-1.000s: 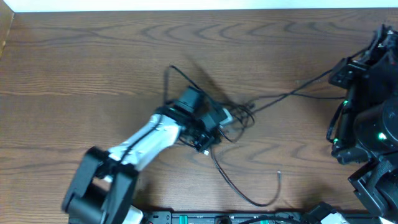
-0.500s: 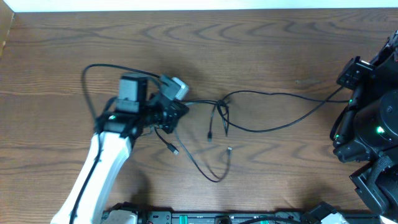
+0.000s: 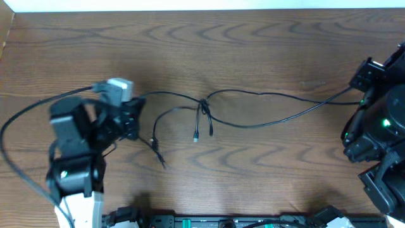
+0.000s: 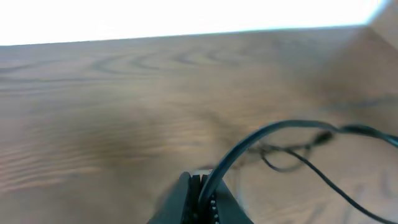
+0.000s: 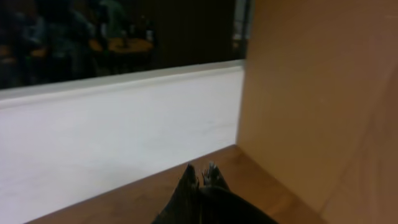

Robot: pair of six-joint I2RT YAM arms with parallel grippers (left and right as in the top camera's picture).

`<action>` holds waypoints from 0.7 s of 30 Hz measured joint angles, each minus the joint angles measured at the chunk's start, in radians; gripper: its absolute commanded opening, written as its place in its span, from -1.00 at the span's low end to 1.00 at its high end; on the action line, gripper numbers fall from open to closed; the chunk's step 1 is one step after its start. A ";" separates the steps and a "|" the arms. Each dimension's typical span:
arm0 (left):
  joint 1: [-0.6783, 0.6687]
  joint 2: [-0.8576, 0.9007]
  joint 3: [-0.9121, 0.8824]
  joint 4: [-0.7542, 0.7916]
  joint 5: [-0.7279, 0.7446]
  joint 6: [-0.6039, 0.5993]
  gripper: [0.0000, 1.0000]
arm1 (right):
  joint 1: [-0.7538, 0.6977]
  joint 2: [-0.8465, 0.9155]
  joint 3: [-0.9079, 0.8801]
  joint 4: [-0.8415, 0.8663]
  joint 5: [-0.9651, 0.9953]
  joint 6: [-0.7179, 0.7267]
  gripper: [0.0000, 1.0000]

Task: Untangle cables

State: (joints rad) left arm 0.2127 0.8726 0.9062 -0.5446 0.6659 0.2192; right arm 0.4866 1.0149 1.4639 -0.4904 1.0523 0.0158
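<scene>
Two arms work the wooden table point(image 3: 266, 44), one on each side. The cables point(image 3: 253, 94) are thin black cords strung across the middle. The overhead view is too coarse for a sure count, but there seem to be two or three, joined at one small knot point(image 3: 204, 111) near the centre. Two long strands run from the knot to the right arm point(image 3: 380, 126), one above the other. Two short ends hang just below the knot, each with a small plug point(image 3: 195, 137). Another loose strand point(image 3: 158, 149) curls down to the left. The left gripper point(image 3: 133, 106) is closed on a strand that arcs out from between its fingers point(image 4: 186, 196) toward the knot. A thicker black wire point(image 3: 12, 130) belonging to the left arm loops out at the far left. The right gripper point(image 5: 200, 174) has its fingertips pressed together near a tan board point(image 5: 317, 93). A cord shows between them in the right wrist view.
</scene>
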 measured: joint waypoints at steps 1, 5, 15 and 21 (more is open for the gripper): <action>0.034 -0.019 0.000 0.001 -0.005 -0.016 -0.85 | -0.021 0.002 0.000 -0.014 0.000 0.006 -0.98; 0.139 -0.061 0.000 0.002 -0.026 -0.078 -0.85 | -0.131 0.011 0.000 -0.066 -0.002 0.054 -0.99; 0.186 -0.065 0.000 -0.007 -0.053 -0.126 -0.85 | -0.621 0.019 0.001 -0.176 -0.023 0.263 -0.98; 0.186 -0.065 0.000 -0.010 -0.071 -0.137 -0.85 | -0.878 0.060 0.001 -0.249 -0.285 0.411 -0.98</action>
State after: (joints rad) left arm 0.3985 0.8078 0.9062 -0.5541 0.5953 0.0818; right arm -0.3916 1.0744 1.4651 -0.7399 0.7673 0.4271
